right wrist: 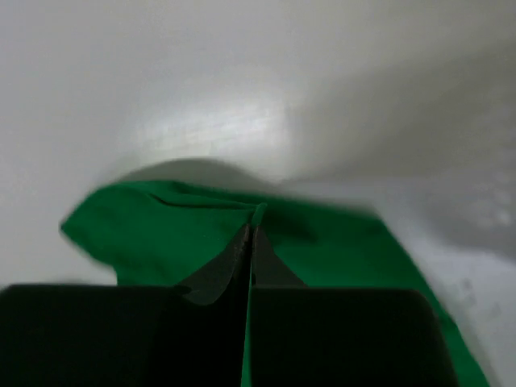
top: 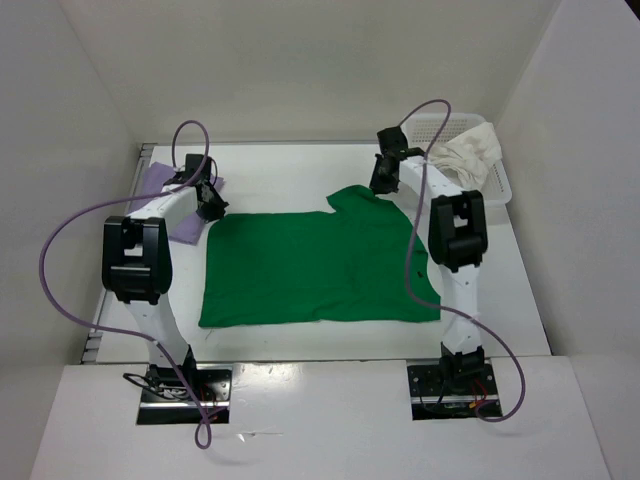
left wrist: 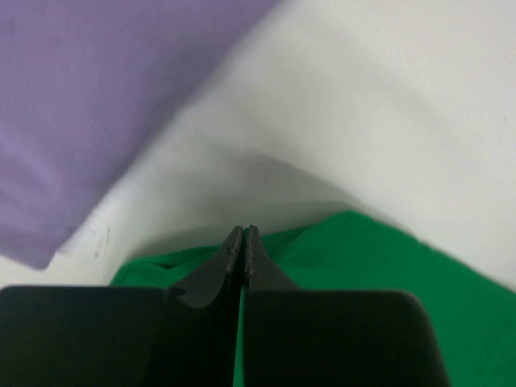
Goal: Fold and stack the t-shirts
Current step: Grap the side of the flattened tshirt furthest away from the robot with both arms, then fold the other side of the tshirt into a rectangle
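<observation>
— Top external view: how does the bright green soft cloth t-shirt lie?
— Flat, smooth on the white table; left gripper and right gripper each pinch a far corner, jaws together.

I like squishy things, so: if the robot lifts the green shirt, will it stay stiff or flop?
Probably floppy: the green shirt lies flat as a thin sheet and puckers at its far edge, so it would likely sag. It looks light for its size.
</observation>
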You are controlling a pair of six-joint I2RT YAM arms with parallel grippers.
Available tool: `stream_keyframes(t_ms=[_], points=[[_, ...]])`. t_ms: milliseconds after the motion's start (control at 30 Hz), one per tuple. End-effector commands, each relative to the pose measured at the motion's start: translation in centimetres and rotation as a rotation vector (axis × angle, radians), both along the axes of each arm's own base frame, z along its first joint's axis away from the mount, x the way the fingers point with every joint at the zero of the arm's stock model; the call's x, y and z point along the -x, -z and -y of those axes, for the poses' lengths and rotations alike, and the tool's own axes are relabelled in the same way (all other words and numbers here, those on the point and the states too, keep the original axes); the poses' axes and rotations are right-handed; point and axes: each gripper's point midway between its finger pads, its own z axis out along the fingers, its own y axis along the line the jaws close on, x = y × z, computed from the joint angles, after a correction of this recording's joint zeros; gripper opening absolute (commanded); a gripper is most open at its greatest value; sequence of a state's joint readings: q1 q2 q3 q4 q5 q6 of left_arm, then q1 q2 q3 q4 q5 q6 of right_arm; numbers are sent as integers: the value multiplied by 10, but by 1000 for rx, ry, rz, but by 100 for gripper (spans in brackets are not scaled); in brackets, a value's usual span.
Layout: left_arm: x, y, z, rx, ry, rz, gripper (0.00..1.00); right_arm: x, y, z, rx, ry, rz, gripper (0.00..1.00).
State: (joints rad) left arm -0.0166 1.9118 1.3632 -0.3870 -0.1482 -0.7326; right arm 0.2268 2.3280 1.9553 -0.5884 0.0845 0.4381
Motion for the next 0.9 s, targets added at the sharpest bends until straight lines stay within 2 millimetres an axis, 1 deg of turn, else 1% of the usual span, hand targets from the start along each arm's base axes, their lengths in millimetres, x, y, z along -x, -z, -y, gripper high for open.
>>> stream_keyframes(t_ms=[0,33,67,100,133,167,200,233,267,333,367,400,433,467,500,567,600,633,667,700,733,767,800,833,867], points=[[7,-29,12,46,48,70,0,26,-89,8,-103,-3,129,0],[11,-35,14,56,56,82,0,38,-91,7,-118,-4,118,0],[14,-31,14,51,63,71,0,61,-90,12,-114,-3,97,0],[16,-36,14,51,63,75,0,74,-90,13,-125,0,84,0],[18,-41,9,45,62,80,0,84,-89,19,-129,18,74,0],[22,-40,9,45,61,75,0,104,-90,22,-128,19,65,0],[24,-49,4,38,58,88,0,112,-92,28,-140,32,63,0],[31,-46,-4,38,41,73,0,124,-92,28,-146,27,48,0],[36,-45,-4,31,51,63,0,142,-95,31,-144,28,37,0],[56,-40,-16,27,27,34,0,160,-101,36,-134,35,30,0],[65,-37,-16,28,27,18,0,177,-92,43,-125,47,-14,0],[71,-40,-20,22,24,25,0,188,-102,47,-118,53,4,0],[81,-31,-19,24,24,-1,0,197,-103,48,-116,53,-6,0],[84,-28,-23,25,13,-10,0,215,-95,51,-106,56,-57,0],[86,-27,-20,41,23,-19,0,224,-103,53,-109,56,-44,0],[95,-20,-19,93,16,-47,0,248,-96,56,-104,68,-97,0],[98,-17,-18,116,17,-55,0,256,-101,58,-105,68,-94,0],[101,-15,-18,143,9,-61,0,265,-97,59,-100,69,-116,0],[104,-12,-18,157,7,-68,0,271,-99,60,-104,77,-122,0],[107,-9,-20,167,0,-76,0,285,-99,62,-99,79,-145,0],[107,-9,-20,167,0,-76,0,292,-98,65,-86,86,-158,0],[108,-12,-20,167,1,-74,0,296,-99,68,-75,92,-160,0],[113,-9,-17,179,4,-92,0,305,-97,70,-70,93,-182,0],[113,-12,-17,177,5,-83,0,308,-99,67,-72,79,-168,2],[118,-11,-15,183,18,-91,0,311,-99,65,-69,69,-177,2]])
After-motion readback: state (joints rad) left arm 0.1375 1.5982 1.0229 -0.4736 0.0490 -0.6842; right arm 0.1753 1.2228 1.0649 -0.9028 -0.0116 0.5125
